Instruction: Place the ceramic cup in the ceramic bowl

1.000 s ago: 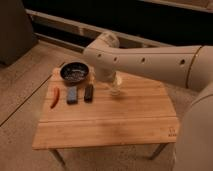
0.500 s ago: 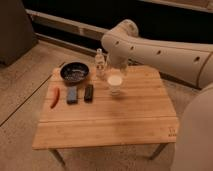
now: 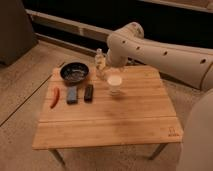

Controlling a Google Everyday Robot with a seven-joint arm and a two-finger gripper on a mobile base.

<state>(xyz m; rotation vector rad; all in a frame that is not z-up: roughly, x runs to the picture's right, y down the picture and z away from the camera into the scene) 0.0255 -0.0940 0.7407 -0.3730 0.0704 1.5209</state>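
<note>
The ceramic cup (image 3: 115,83), small and cream-white, stands upright on the wooden table (image 3: 125,117) right of centre at the back. My gripper (image 3: 113,70) hangs at the end of the big white arm (image 3: 150,47), directly over the cup's rim and open; the arm's wrist hides most of it. The ceramic bowl (image 3: 75,73), black with a speckled inside, sits on the table's back left, about a hand's width left of the cup. Nothing is in the bowl.
A slim clear bottle (image 3: 100,60) stands between bowl and cup, close to my wrist. A blue block (image 3: 72,94), a dark block (image 3: 89,92) and a red chili (image 3: 54,97) lie in front of the bowl. A dark wall runs behind the table.
The arm's elbow has swung back and to the right, uncovering the bottle and the cup. Cup, bowl and blocks have stayed in place.
</note>
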